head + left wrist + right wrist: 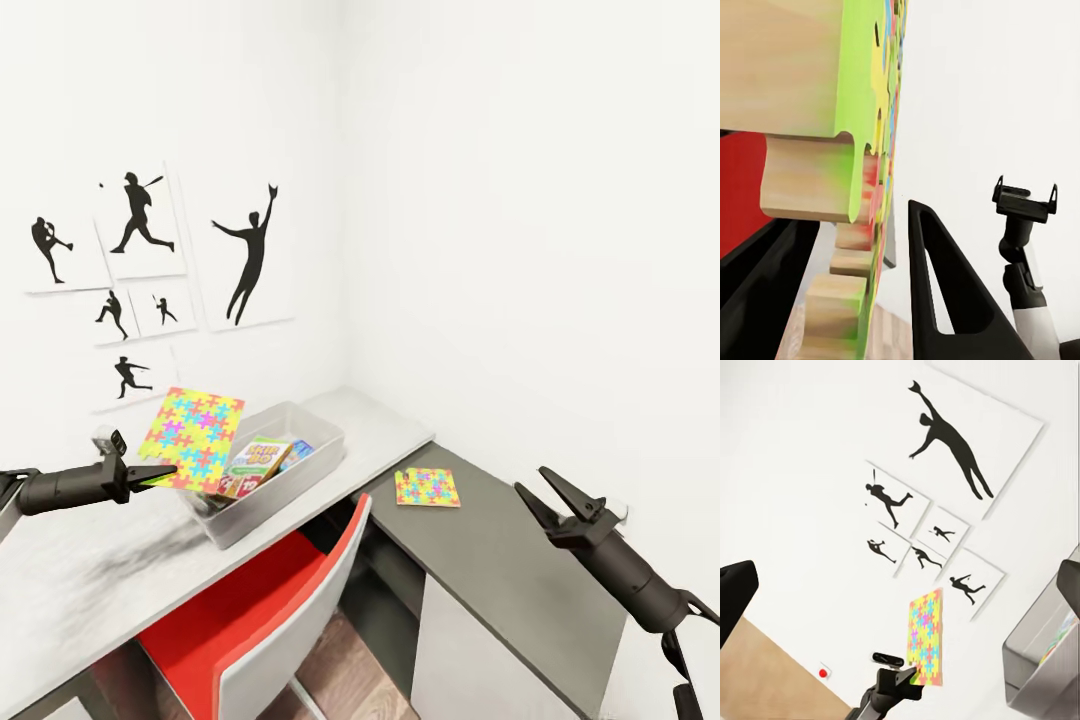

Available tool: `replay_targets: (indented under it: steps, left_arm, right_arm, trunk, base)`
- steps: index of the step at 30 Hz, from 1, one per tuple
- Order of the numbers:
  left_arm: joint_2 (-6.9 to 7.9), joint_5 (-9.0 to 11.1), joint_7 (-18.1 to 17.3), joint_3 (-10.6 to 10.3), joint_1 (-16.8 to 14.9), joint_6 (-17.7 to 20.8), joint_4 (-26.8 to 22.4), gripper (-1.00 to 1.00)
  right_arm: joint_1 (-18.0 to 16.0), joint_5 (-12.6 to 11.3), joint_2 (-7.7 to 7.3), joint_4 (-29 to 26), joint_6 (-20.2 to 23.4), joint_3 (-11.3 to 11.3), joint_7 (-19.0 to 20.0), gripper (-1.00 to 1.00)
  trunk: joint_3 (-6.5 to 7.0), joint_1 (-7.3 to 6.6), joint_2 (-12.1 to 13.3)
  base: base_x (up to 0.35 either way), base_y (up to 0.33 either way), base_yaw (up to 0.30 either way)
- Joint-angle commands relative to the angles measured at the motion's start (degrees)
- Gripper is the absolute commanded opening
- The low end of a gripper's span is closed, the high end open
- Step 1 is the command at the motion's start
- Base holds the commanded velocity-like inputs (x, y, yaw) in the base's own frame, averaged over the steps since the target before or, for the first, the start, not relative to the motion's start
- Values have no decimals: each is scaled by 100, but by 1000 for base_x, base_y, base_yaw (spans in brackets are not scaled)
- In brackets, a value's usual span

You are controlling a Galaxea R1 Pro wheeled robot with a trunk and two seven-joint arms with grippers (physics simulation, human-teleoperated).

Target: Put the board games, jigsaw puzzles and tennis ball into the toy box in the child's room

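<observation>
My left gripper (150,472) is shut on the lower edge of a jigsaw puzzle (192,438), held tilted upright over the near end of the toy box (322,455) on the table (90,580). Up close, the puzzle's wooden edge (862,150) sits beside one black finger (945,300). Inside the box lie a green-orange-red board game (255,466) and a small blue one (298,455). The second jigsaw puzzle (428,487) lies flat on the lower dark-grey desk. My right gripper (552,497) hangs open above that desk, holding nothing. The tennis ball and bed are out of view.
A red-and-grey chair (260,610) is tucked under the table in front of the toy box. Sports-silhouette pictures (250,255) hang on the white wall behind. The dark-grey side desk (500,580) meets the table at the room's corner.
</observation>
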Motion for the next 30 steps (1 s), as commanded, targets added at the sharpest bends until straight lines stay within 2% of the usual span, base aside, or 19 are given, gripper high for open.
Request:
replay_targets:
  steps: [1,11,17,24,30]
  left_arm:
    - [6,12,-32,-29,-5,61,2,-100]
    - [-19,11,-32,-20,-5,-70,2,-100]
    - [-22,12,-32,-20,-5,-97,3,-100]
    - [-23,12,-32,-20,-5,-99,5,-100]
    - [-32,4,-32,-20,-5,-104,5,-100]
  right_arm:
    - [-6,7,4,1,26,-6,17,100]
    - [-6,7,9,1,25,-6,10,100]
    - [-6,120,15,1,19,-4,9,100]
    - [-6,138,17,1,18,-7,13,100]
    - [-6,138,18,1,24,-6,17,100]
  trunk:
    - [-6,1,-6]
    - [-2,1,-6]
    - [-2,1,-6]
    - [0,1,-6]
    - [28,1,-6]
  base:
    - [55,34,-144]
    - [196,94,-114]
    - [40,5,-18]
    - [19,9,-12]
    - [170,72,-160]
